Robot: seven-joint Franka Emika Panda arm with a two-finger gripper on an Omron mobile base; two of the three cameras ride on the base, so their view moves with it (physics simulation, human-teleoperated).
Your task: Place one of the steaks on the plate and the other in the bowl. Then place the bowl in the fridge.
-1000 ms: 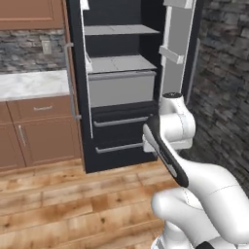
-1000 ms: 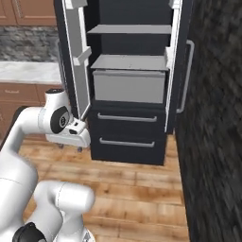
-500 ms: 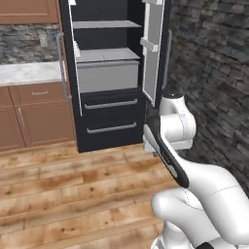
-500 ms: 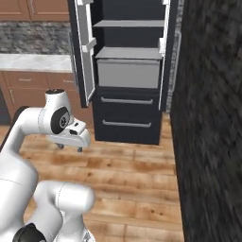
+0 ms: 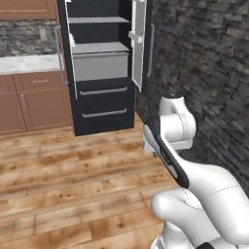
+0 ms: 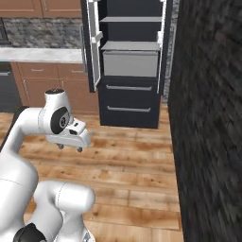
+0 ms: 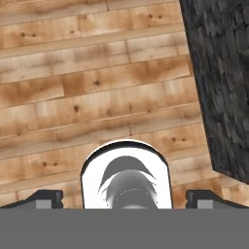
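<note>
Left base view: the fridge (image 5: 102, 73) stands open well ahead, shelves apparently bare. Right base view: the pincer (image 6: 70, 146) hangs folded over wooden floor (image 6: 132, 156), its spread not discernible. Hand view: fingertips (image 7: 44, 198) sit far apart, nothing between; risk is the stone wall (image 7: 219, 73) close alongside, which a swing could strike.

Your arm is folded back on itself, elbow raised, forearm sloping down to a wrist tucked close in front of the body; the hand hangs low and points at the floor. The gripper (image 6: 69, 147) sits just under the wrist block; in your hand view its fingertips (image 7: 46, 198) stand wide apart at the two bottom corners, nothing between them.
</note>
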